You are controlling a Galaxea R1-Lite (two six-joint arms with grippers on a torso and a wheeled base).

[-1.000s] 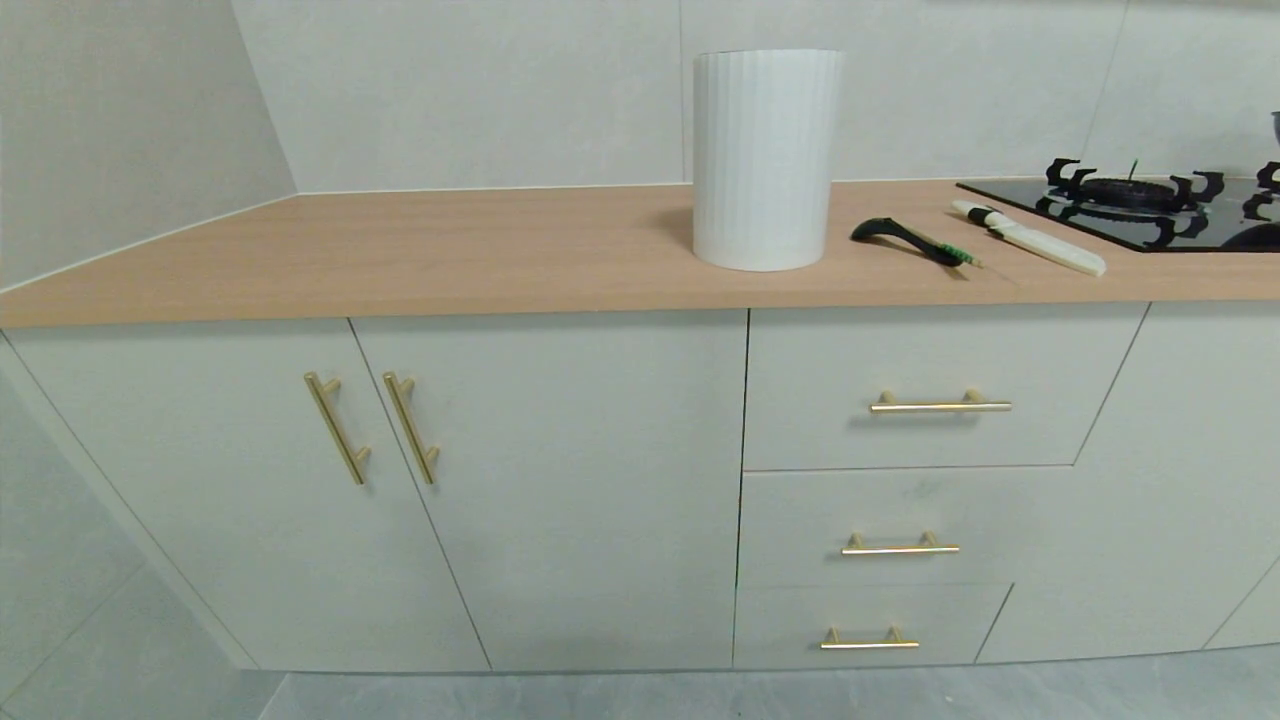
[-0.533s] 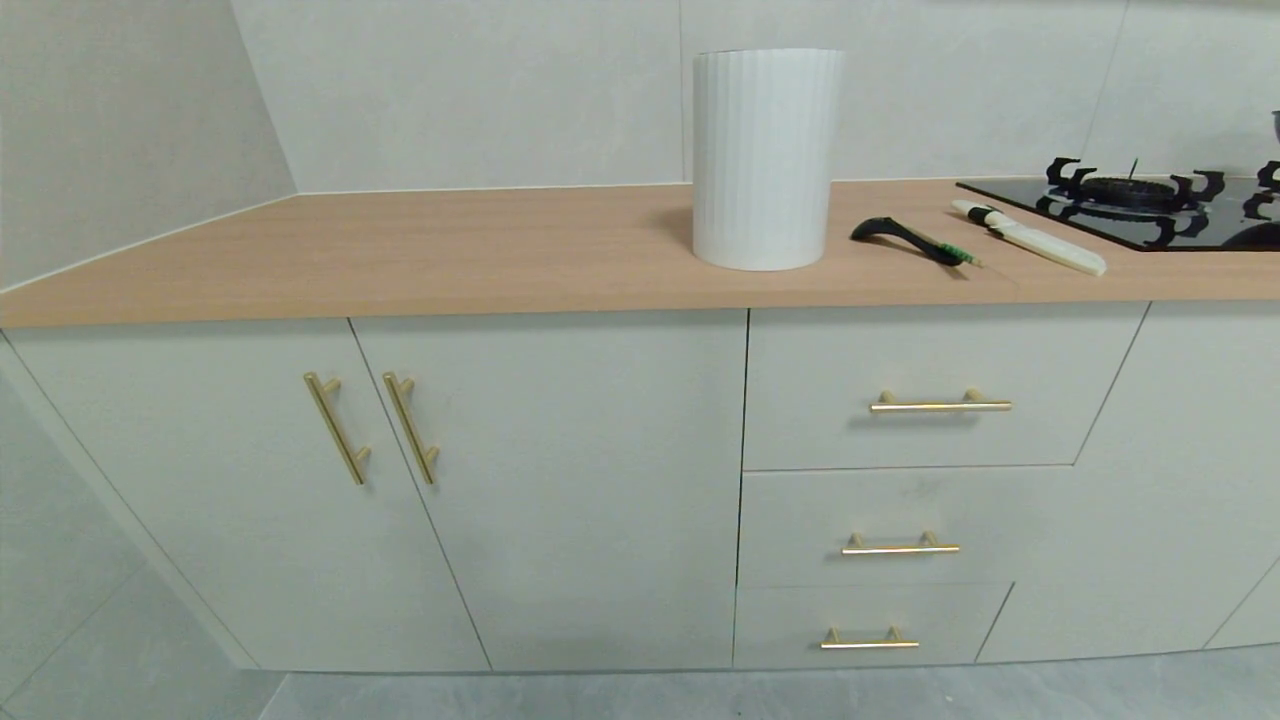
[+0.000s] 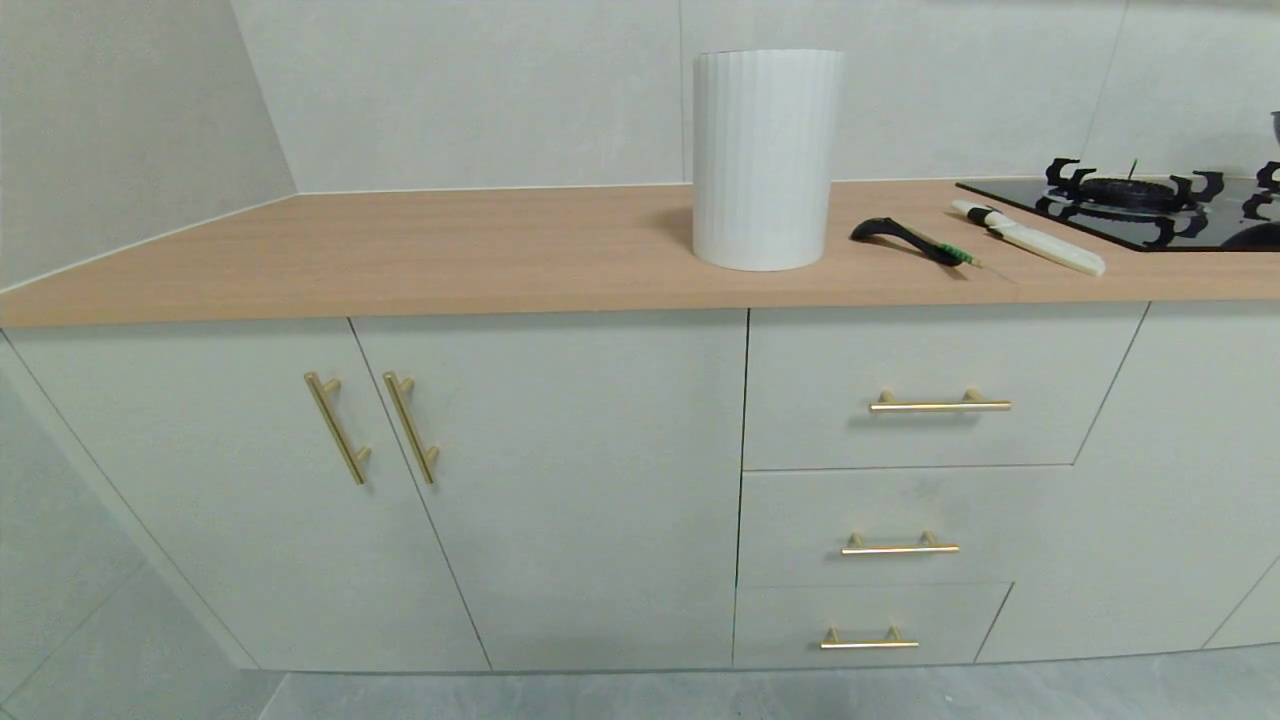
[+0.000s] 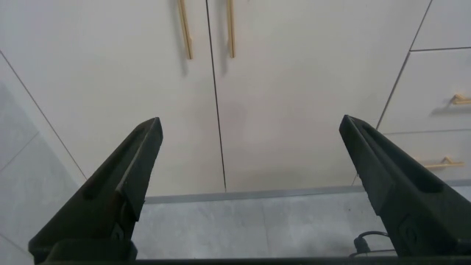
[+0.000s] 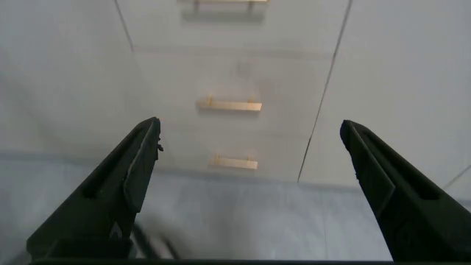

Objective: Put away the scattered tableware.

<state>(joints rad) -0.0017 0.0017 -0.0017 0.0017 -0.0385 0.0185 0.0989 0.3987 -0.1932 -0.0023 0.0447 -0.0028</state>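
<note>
two utensils, a curved black tool (image 3: 905, 238) and a white knife (image 3: 1030, 237), lie on the wood-grain countertop (image 3: 450, 250) right of the ribbed white cylinder (image 3: 765, 160). i see left gripper (image 4: 250, 129) and right gripper (image 5: 250, 129) gaping wide, empty.

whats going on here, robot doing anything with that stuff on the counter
Nothing is being handled at this moment. The left hand is open and empty, low in front of the cupboard doors; the right hand is open and empty in front of the drawers. On the counter, a black utensil and a white knife lie loose between the tall white ribbed holder and the gas hob, not yet put away.
</note>
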